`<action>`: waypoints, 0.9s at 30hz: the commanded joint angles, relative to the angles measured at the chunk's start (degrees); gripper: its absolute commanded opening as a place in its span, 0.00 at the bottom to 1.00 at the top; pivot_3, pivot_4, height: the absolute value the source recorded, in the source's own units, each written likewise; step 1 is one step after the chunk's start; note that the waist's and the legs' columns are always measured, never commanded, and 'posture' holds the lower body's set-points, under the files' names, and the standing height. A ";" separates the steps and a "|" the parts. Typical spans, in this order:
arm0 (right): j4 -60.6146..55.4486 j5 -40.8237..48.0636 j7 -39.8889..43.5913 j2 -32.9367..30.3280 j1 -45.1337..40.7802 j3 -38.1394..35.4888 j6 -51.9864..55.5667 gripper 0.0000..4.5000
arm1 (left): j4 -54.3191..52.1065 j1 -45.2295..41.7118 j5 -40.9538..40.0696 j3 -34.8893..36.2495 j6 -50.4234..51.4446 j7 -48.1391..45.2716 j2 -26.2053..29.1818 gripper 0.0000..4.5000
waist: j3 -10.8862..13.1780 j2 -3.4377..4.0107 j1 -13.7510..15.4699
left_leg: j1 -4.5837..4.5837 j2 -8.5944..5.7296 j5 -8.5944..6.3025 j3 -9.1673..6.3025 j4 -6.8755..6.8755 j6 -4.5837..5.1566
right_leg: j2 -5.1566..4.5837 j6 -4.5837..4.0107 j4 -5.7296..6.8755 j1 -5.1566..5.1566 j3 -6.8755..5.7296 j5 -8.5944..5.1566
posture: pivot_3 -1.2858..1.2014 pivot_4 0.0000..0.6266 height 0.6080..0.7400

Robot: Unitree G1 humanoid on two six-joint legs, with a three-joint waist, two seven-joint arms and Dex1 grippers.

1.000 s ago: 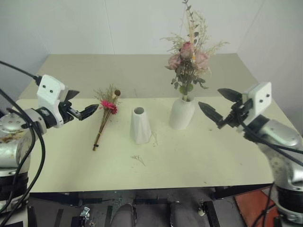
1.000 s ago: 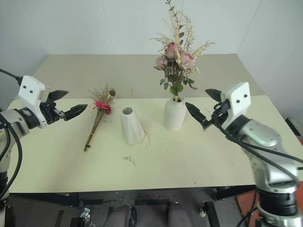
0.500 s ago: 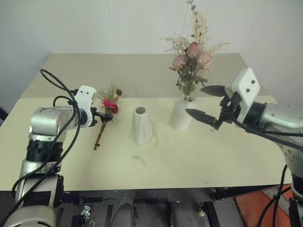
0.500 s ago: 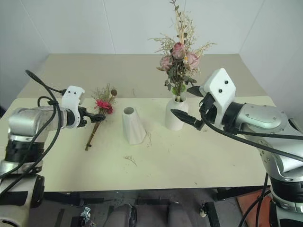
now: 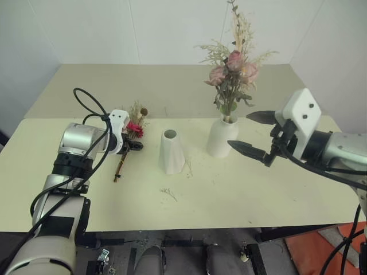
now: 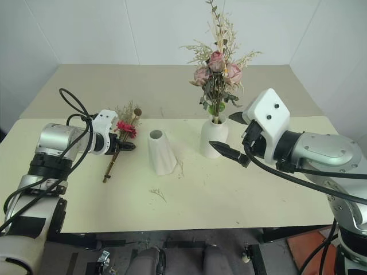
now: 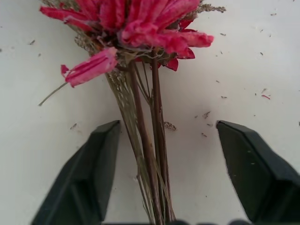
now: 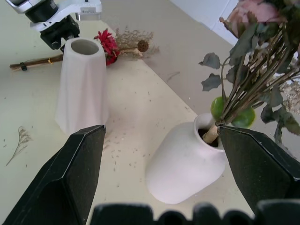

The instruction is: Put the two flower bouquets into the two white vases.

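Magenta bouquet: lies flat on the pale table, left of the cone vase, blooms toward the far side and brown stems pointing near; beige dried sprigs fan out beyond the blooms.
Left gripper: down at the magenta bouquet, just below the blooms; in the left wrist view its two black fingers stand apart on either side of the stems, with pale table showing between each finger and the bundle, so nothing is clamped.
Cone vase: narrow white cone flaring at the base, upright near the middle of the table, mouth empty; just right of the magenta bouquet, apart from it.
Bottle vase: plumper white vase with a narrow neck, upright to the right of the cone vase and a little farther back.
Rose bouquet: pale pink roses, grey-green foliage and wispy grasses, standing upright with stems in the neck of the bottle vase.
Right gripper: held above the table just right of the bottle vase, pointing left toward it; fingers spread wide and holding nothing, the bottle vase seen between them in the right wrist view.
Debris: small dried bits scattered on the table near the cone vase.
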 commanded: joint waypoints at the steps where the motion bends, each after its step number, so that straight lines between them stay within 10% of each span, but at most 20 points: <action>1: -1.35 -0.01 -1.29 -0.55 -0.35 -2.29 0.08 1.00 | -0.50 -1.26 0.63 -0.20 0.19 -1.58 0.43 0.54 | 0.00 0.00 0.01 | 0.00 0.01 0.00 -0.01 0.00 0.00 | 0.01 0.00 0.00 0.00 -0.01 0.00 | 0.52 0.24 1.00; 8: -1.23 -0.28 -1.95 -0.42 0.17 -1.78 -0.44 1.00 | -2.23 -0.13 1.13 2.54 0.93 0.15 1.69 0.03 | 0.00 0.00 -0.03 | -0.01 0.01 0.00 -0.01 0.00 0.00 | 0.01 0.00 0.00 -0.01 -0.01 0.00 | 0.52 0.24 1.00; 20: -0.48 -3.64 -1.76 -0.19 0.96 0.00 -3.00 1.00 | 2.98 -6.93 -4.23 27.11 -21.73 17.88 -7.13 0.01 | 0.01 -0.08 0.30 | -0.09 0.01 0.00 -0.06 0.07 0.00 | -0.04 0.01 0.00 -0.02 -0.08 0.01 | 0.52 0.24 1.00; 27: -4.84 1.04 -0.29 1.76 4.89 -5.16 -3.04 1.00 | -5.53 -9.60 -19.31 35.53 -34.47 7.03 -15.27 0.01 | -0.01 -0.11 0.60 | -0.10 -0.07 0.00 -0.01 0.06 -0.01 | -0.17 0.07 -0.03 -0.01 -0.05 0.05 | 0.52 0.24 1.00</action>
